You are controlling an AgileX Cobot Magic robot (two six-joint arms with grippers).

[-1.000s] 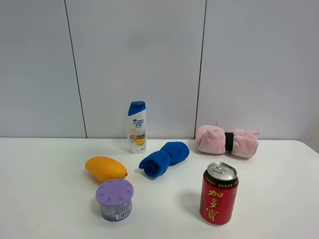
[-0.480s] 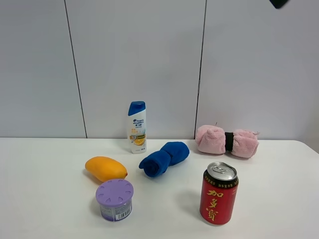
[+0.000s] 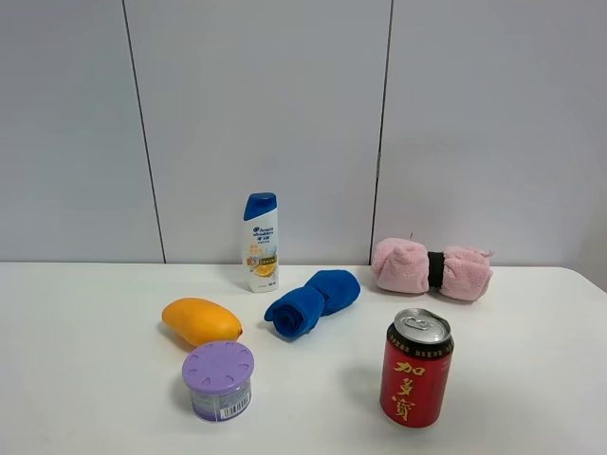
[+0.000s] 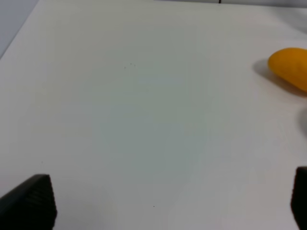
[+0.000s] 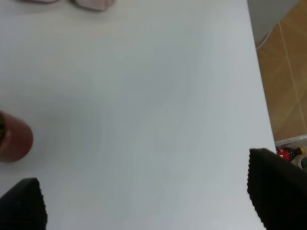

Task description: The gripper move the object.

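— Though neither arm showed in the high view, where did the mango point(image 3: 200, 320) lie?

— On the white table point(image 3: 85, 379), at twelve o'clock of the purple tub point(image 3: 219, 379) and just beside it, with the blue cloth point(image 3: 311, 302) near at three o'clock. The shampoo bottle point(image 3: 261, 243) stood at one o'clock of the mango, by the wall.

— And the grippers?

— The left gripper point(image 4: 168, 201) stood wide; only two fingertips point(image 4: 31, 201) showed, cut by the frame, apart from the mango point(image 4: 289, 67), itself half cropped. The right gripper point(image 5: 144, 201) was wide too, fingertips point(image 5: 276, 191) over bare table.

— Anything else cropped?

— In the right wrist view only a sliver of the red can point(image 5: 13, 139) and the edge of the pink towel point(image 5: 93, 4) showed.
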